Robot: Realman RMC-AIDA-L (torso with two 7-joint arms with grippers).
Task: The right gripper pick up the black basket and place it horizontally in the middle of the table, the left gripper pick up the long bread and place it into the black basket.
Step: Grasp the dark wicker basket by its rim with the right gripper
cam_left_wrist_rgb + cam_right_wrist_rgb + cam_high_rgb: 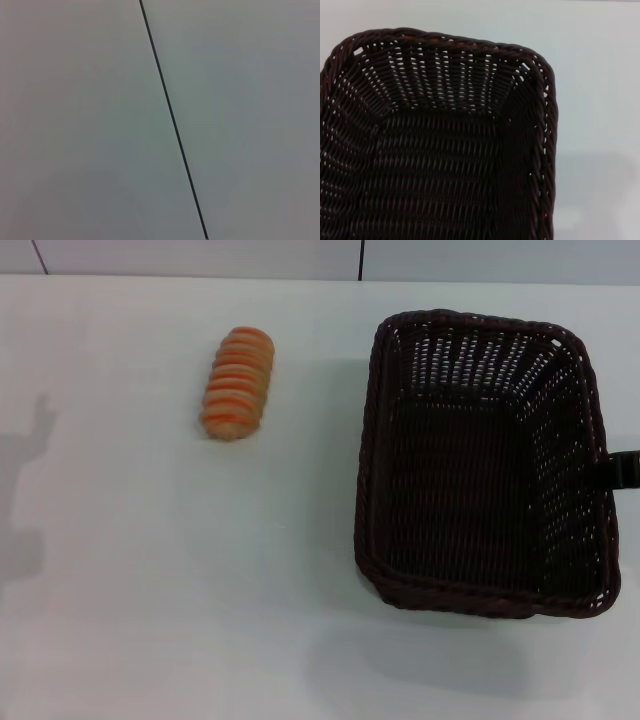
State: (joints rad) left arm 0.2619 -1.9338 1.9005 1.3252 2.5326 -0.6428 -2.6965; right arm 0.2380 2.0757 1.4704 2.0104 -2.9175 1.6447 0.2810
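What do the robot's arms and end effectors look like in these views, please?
Very little of them shows. Of the right end effector, only a short, black, matte, bar-like piece appears, beside the black basket in the head view; no cables or markings are visible on it. The left end effector is out of view; only a grey shadow falls on the table.
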